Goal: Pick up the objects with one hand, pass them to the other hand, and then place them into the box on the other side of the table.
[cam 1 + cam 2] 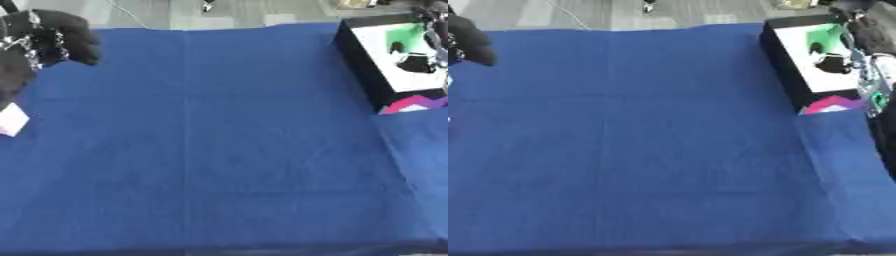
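Blue-draped desk (219, 150); at upper left the left robot hand (52, 37) curls, whether round anything unclear. The box (398, 60) at upper right holds green and dark objects, seemingly light, pinchable; the right robot hand (868, 45) hovers there, fingers unreadable

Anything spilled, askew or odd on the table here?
Nothing spilled. The box sits at the far right, roughly square to the blue cloth edges. The left hand hovers at the far left.

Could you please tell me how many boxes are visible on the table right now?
1 for certain: the black-walled box at the table's far right. A white object at the left edge, below the left hand, may be another, mostly cut off.
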`<state>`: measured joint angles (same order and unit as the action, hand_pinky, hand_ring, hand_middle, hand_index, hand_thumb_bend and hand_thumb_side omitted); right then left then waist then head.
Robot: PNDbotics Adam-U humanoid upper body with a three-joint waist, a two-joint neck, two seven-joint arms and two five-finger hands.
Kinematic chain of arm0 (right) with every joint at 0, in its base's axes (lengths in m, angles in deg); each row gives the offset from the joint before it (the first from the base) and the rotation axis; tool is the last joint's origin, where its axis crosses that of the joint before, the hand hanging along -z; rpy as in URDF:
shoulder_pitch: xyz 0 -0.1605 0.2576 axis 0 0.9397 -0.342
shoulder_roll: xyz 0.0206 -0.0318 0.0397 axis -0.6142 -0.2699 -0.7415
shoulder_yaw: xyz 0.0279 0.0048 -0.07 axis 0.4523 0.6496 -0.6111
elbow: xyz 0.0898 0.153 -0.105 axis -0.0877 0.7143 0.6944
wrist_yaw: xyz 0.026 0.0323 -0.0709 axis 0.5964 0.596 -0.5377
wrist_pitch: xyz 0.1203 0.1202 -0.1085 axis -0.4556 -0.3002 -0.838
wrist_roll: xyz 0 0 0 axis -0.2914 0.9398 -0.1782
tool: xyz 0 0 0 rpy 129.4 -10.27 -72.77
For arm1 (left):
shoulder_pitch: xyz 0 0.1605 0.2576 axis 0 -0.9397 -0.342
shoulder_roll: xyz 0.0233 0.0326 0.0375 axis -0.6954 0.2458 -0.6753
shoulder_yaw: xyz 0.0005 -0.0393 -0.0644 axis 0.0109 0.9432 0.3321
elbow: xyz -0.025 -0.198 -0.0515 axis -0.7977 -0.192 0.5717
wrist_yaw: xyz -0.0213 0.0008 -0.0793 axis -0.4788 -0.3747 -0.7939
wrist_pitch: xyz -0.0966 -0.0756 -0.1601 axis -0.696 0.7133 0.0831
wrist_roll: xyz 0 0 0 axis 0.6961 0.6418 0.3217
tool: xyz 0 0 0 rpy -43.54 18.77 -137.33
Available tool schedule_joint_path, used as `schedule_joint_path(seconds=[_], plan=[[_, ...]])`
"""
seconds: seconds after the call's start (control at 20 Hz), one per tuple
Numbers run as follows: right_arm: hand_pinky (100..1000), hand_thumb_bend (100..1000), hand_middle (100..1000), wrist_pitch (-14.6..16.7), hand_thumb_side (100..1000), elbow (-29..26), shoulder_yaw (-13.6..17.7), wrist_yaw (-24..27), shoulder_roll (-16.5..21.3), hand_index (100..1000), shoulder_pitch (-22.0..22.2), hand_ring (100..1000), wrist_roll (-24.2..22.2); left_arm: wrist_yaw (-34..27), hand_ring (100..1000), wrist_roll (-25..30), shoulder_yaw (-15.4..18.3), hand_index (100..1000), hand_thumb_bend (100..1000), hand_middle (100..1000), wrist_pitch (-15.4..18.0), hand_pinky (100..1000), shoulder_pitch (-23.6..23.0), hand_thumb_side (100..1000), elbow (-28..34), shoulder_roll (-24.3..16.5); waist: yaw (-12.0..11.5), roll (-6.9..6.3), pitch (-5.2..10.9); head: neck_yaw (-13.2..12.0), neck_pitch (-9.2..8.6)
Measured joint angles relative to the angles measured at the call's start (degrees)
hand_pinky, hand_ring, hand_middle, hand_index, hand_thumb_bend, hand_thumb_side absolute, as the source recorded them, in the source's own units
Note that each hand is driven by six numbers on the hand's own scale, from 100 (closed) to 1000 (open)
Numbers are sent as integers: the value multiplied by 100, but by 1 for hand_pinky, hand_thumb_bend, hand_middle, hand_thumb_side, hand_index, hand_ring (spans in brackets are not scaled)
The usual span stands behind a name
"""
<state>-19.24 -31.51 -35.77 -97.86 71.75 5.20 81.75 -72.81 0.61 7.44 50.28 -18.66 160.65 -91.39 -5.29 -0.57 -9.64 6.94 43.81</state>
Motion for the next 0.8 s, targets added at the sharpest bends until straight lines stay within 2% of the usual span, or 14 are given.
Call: schedule_joint_path(seconds=[0.25, 0.55, 0.75, 0.8], plan=[[895, 267, 983, -182, 664, 28, 34, 19, 8, 1000, 4, 864, 133, 0, 729, -5, 1, 844, 455, 719, -6, 782, -1, 939, 0, 0, -1, 0, 0, 17, 0], [898, 265, 999, -269, 642, -137, 57, 122, 65, 1000, 60, 868, 293, 0, 729, -13, 3, 844, 460, 719, -13, 783, -10, 935, 0, 0, 1, 0, 0, 19, 0], [876, 258, 955, -239, 521, -604, 59, 189, 105, 1000, 166, 844, 460, 0, 729, -21, 38, 844, 460, 718, -12, 782, -23, 925, 0, 0, 3, -2, 0, 4, 0], [860, 243, 910, -223, 459, -796, 61, 203, 113, 996, 208, 819, 527, 0, 729, -25, 41, 844, 456, 718, -12, 783, -29, 920, 0, 0, 6, -2, 0, -11, 0]])
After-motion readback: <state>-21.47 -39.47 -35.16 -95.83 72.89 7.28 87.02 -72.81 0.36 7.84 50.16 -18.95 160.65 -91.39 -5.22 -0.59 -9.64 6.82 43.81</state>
